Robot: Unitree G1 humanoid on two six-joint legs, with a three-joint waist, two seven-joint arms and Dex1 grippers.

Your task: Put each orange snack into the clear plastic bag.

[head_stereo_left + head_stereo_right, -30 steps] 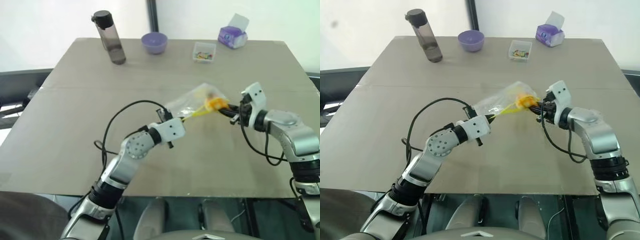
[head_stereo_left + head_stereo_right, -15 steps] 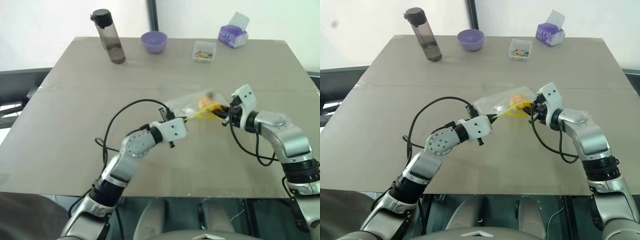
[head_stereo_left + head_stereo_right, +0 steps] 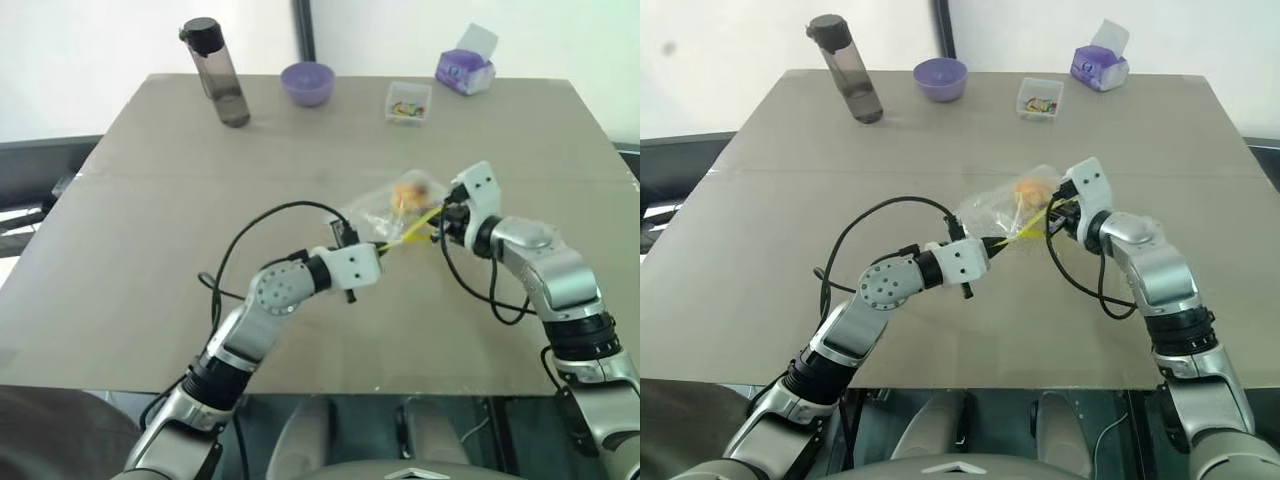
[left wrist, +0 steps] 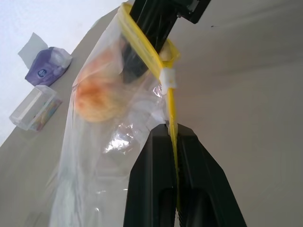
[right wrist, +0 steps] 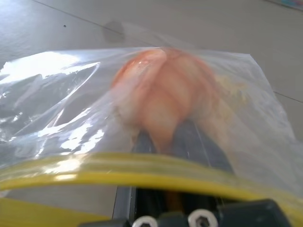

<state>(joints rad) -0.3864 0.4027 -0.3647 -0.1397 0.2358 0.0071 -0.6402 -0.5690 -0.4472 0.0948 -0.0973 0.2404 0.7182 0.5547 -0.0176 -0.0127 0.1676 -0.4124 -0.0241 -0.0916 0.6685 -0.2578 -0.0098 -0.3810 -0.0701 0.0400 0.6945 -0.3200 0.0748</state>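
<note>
The orange snack [image 3: 408, 192] is inside the clear plastic bag [image 3: 385, 208], which hangs in the air over the middle of the brown table [image 3: 150, 250], between the two arms. From the head camera, the left gripper [image 3: 382, 245] pinches the yellow strip [image 3: 415, 226] at the near end of the bag, fingers squeezed tight on it. The right gripper [image 3: 432, 222] reaches into the bag's mouth from the other side, with the snack at its tip. At the far edge of the table stand a dark bottle [image 3: 218, 73], a purple bowl [image 3: 308, 84], a small clear box [image 3: 409, 103] of colourful bits and a purple tissue pack [image 3: 465, 70], all well apart from the bag. In the left wrist camera, the two black fingers [image 4: 154, 189] press together on the yellow strip [image 4: 171, 106], and the bag [image 4: 102, 156] hangs beside them with the snack [image 4: 97, 97] showing through. The other gripper's dark fingers poke in through the yellow mouth. In the right wrist camera, the snack [image 5: 165, 101] sits right at the ends of the fingers [image 5: 199, 142], behind the clear plastic. The fingers stand narrow, holding the snack between them, and the yellow strip [image 5: 128, 165] runs across in front.
</note>
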